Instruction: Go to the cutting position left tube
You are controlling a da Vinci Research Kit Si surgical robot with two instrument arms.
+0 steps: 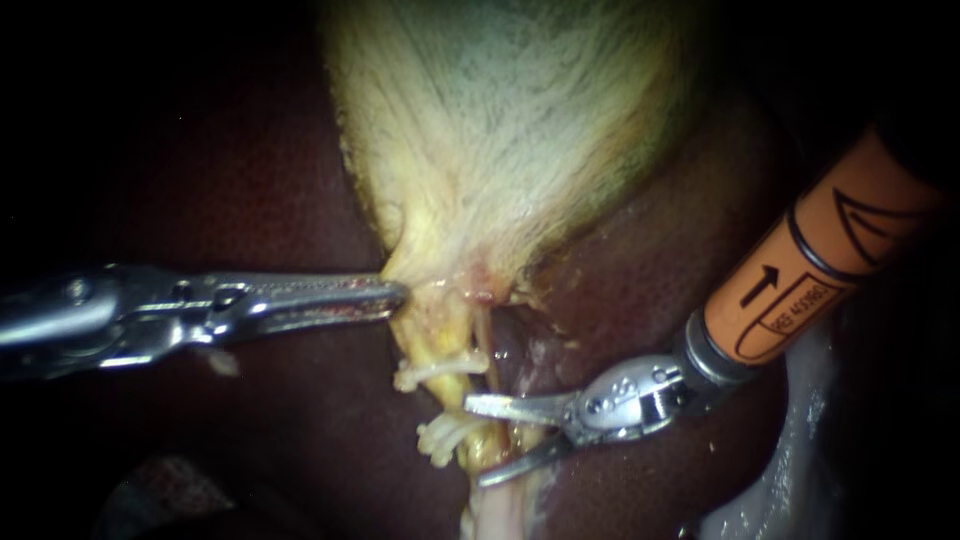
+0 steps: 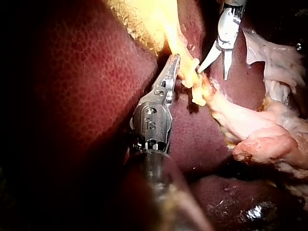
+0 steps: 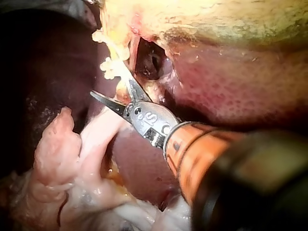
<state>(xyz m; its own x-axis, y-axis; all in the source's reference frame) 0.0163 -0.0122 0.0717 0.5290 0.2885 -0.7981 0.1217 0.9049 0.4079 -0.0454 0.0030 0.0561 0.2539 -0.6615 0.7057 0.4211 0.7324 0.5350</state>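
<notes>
Below gallbladder [image 1: 500,150] neck, right instrument [image 1: 478,440] blades gaped beside the clipped tube [image 1: 458,340]; left instrument [image 1: 395,297] clamped the gallbladder. Risk: drift could catch a clip [image 1: 440,435].

My left tool [image 1: 392,296] clamped on the gallbladder [image 1: 500,150] neck, my right tool [image 1: 479,441] with blades parted at the clipped tube [image 1: 452,340], dark liver [image 1: 250,190] around.

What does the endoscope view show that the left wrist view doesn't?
Endoscope only: the orange sleeve on the shaft of the silver right instrument. Left wrist only: a pink fleshy tissue lump. Both: the silver left instrument shut on the pale yellow gallbladder at its narrow end, the right instrument open beside it, and the dark red liver.
</notes>
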